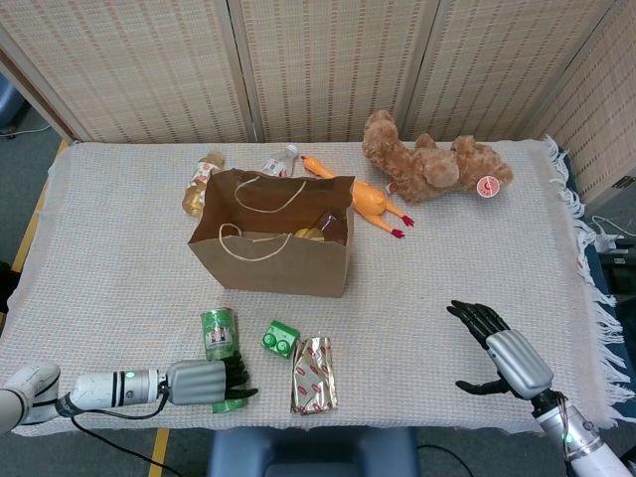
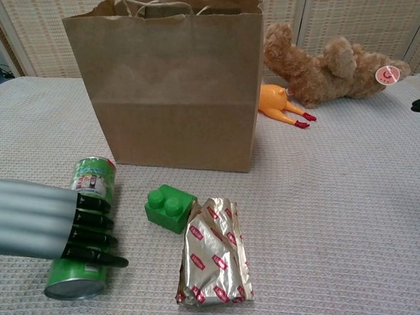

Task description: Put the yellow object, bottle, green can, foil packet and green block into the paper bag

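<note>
Left robot hand on the green can, right robot hand spread and empty

The left robot hand (image 2: pixel 79 230) lays its fingers over the lying green can (image 2: pixel 84 223) at the desk's near left edge, left of the green block (image 2: pixel 169 208) and foil packet (image 2: pixel 215 252). The right robot hand (image 1: pixel 497 348) hovers near right, holding nothing. The paper bag (image 1: pixel 270 260) stands farther back.

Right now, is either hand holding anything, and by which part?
The left hand wraps its fingers across the side of the lying green can. The right hand holds nothing.
</note>
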